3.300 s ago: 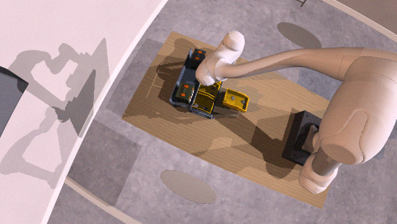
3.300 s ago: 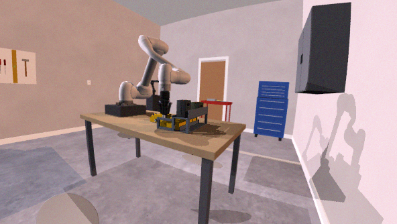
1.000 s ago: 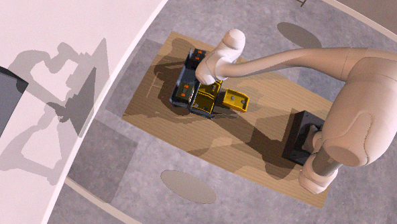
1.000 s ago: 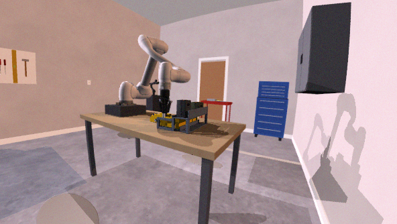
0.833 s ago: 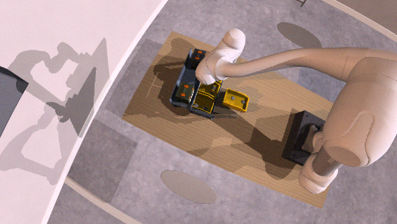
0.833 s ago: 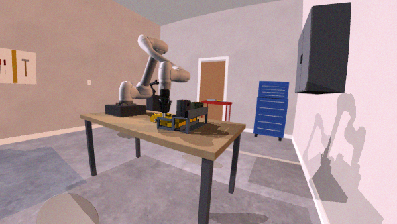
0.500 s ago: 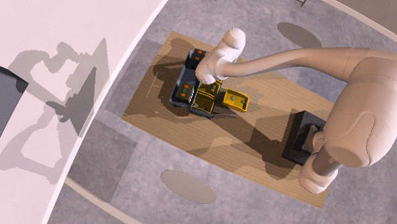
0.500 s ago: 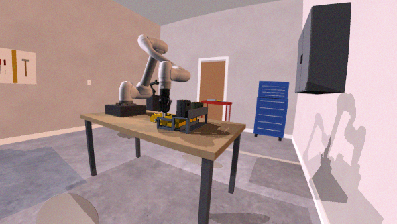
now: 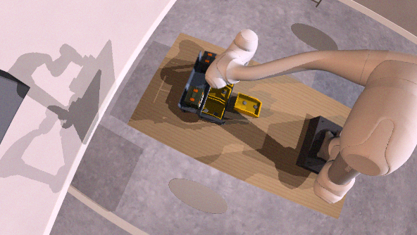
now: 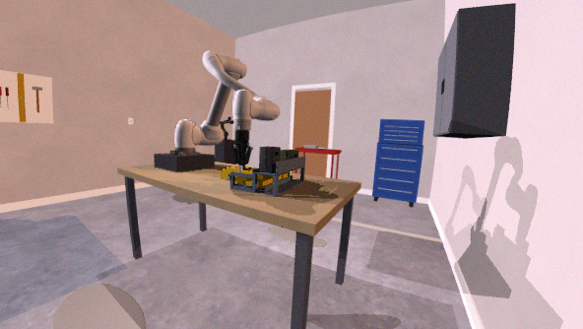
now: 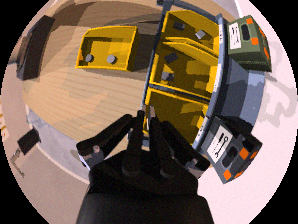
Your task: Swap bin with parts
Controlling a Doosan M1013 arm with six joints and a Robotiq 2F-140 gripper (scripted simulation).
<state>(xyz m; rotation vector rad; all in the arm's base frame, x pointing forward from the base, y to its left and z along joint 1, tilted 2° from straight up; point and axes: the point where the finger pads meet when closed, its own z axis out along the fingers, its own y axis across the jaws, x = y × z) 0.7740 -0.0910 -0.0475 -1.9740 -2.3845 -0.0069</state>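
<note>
A small dark shelf rack stands on the wooden table and also shows in the exterior view. In the wrist view its yellow empty bin sits in the lower bay, behind the shelf's front lip. That bin is hidden from above. The yellow bin with parts stands on the table in front of the shelf, two grey parts inside. My gripper is shut, its fingertips pinching the empty bin's front edge at the lip. From above, the wrist hides the fingers.
Other yellow bins with grey parts fill the neighbouring bays. Dark boxes with orange marks sit behind on the shelf. The arm's black base stands at the table's far end. The table edge lies beyond the shelf.
</note>
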